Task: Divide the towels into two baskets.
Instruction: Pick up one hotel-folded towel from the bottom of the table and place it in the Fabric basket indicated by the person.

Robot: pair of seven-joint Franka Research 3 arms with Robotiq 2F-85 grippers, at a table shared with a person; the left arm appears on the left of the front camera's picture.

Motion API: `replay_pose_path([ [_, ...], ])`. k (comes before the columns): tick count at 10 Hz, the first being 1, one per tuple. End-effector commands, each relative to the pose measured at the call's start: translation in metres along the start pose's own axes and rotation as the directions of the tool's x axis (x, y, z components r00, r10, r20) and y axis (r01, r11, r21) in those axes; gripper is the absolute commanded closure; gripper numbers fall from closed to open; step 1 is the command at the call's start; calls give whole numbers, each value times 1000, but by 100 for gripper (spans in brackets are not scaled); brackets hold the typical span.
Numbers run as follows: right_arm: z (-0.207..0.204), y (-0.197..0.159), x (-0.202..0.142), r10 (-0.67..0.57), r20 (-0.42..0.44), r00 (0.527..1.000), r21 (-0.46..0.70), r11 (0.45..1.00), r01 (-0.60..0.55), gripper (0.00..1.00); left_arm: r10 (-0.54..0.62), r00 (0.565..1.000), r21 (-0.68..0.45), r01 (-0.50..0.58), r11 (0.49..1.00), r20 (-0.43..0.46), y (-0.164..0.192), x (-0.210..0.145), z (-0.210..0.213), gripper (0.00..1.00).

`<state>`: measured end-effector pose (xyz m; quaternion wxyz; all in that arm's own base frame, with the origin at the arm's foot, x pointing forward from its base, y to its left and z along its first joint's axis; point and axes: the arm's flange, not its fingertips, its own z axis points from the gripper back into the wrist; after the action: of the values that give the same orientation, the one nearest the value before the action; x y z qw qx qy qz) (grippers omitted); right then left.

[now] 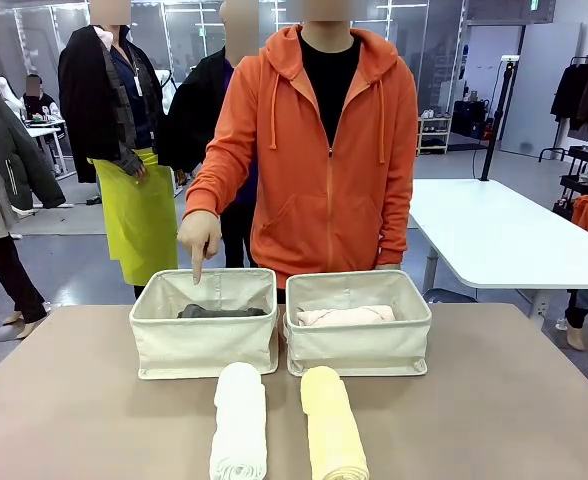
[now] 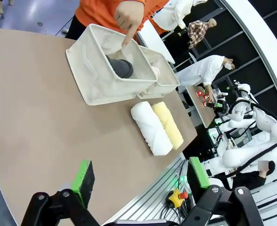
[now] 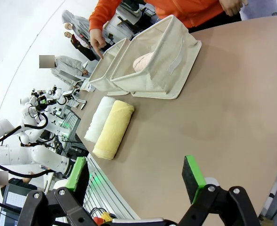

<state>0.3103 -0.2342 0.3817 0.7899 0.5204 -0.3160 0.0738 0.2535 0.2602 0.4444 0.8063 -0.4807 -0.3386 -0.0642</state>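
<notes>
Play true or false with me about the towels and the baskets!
1. The dark grey towel lies in the left basket. True.
2. The white towel is inside a basket. False: it lies on the table in front of the baskets, beside the yellow towel.
3. The person's hand points a finger down into the left basket. True.
4. The pink towel shares a basket with the grey one. False: it lies alone in the right basket.
5. Each gripper holds a towel. False: the left gripper and the right gripper are open and hold nothing.
</notes>
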Motion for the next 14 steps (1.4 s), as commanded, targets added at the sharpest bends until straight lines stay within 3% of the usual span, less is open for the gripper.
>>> replay_pose_path([
  [1,-2,2,0,9,18,1000,-4,1000,-9,0,0,1000,-8,0,1000,9,-1,-2,2,0],
  [7,-2,2,0,9,18,1000,-4,1000,-9,0,0,1000,0,0,1000,0,0,0,0,0],
  [8,-2,2,0,9,18,1000,-4,1000,-9,0,-22,998,-51,18,999,-65,-16,7,-18,0],
  [9,-2,2,0,9,18,1000,-4,1000,-9,0,-23,992,-19,20,1000,-125,-29,9,-44,0],
  [14,-2,2,0,9,18,1000,-4,1000,-9,0,189,930,104,-164,981,-314,-71,-22,-190,0],
])
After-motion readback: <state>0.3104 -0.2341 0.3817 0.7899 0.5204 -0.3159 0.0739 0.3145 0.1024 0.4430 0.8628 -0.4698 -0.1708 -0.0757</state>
